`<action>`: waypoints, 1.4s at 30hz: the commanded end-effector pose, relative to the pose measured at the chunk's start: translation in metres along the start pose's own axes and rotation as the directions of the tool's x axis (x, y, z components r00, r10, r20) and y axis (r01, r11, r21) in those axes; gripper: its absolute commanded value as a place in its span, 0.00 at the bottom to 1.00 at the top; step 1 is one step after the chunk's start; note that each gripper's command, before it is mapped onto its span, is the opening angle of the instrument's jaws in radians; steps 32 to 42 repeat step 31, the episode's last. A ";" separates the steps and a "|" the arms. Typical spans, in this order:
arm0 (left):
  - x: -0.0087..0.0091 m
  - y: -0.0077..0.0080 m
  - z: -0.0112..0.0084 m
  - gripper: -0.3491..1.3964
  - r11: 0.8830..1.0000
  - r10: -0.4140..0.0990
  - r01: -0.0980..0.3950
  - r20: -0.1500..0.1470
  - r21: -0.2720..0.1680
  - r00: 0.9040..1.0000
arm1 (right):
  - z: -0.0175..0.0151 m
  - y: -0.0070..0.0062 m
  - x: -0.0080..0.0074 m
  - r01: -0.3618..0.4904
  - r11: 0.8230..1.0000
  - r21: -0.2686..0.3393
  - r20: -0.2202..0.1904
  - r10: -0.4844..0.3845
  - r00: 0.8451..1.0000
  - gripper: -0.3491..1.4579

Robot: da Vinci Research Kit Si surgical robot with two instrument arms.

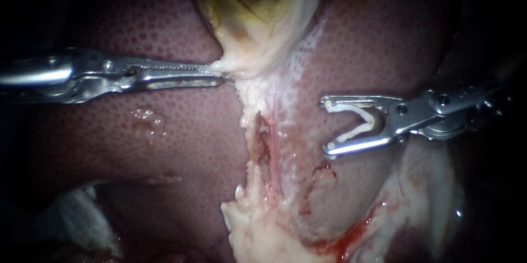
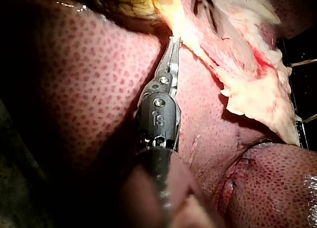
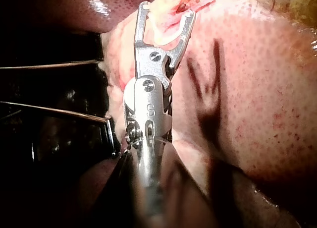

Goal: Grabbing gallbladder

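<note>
**1. L instrument** (image 1: 221,73). Metal, long slim serrated jaws. Shaft comes in from the left and lies across the liver (image 1: 137,147). Jaws nearly together, clamped on the pale lower end of the gallbladder (image 1: 252,5), w/ tissue bunched at the tips. L wrist view: tips sunk in whitish tissue just under the yellow sac.

**2. R instrument** (image 1: 326,126). Metal, short forked jaws, shaft in from the right. Jaws spread wide, carrying a white clip (image 1: 359,126) btwn them. Clip is V-shaped and open, one leg along each jaw, both jaws touching it. Tips are near the pale strip (image 1: 266,136) but apart from it. Cannot tell if they touch the liver beneath.

**3. Gallbladder.** At the liver's upper edge, centre, in the cleft btwn two lobes. Yellow-green and glossy, tapering to a white fibrous neck at the L jaws.

**4. Pale strip.** Runs from the neck down the cleft to the liver's lower edge. White-cream, ragged, stringy. Reddish slit along its mid part; widens to a lumpy flap at the lower end.

**5. Liver.** Maroon-pink, wet, w/ a fine dotted pattern all over, paler beside the strip. Small bubbly patch (image 1: 147,120) just below the L instrument.

**6. Blood** (image 1: 351,235). Thin red smear at the liver's lower edge, on the R instrument's side of the strip.
</note>
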 end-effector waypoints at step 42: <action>0.0031 -0.0027 -0.0080 0.00 0.998 -0.036 0.038 -0.039 0.048 0.999 | 0.0000 0.0001 0.0000 -0.006 1.000 0.000 0.000 0.006 1.000 0.52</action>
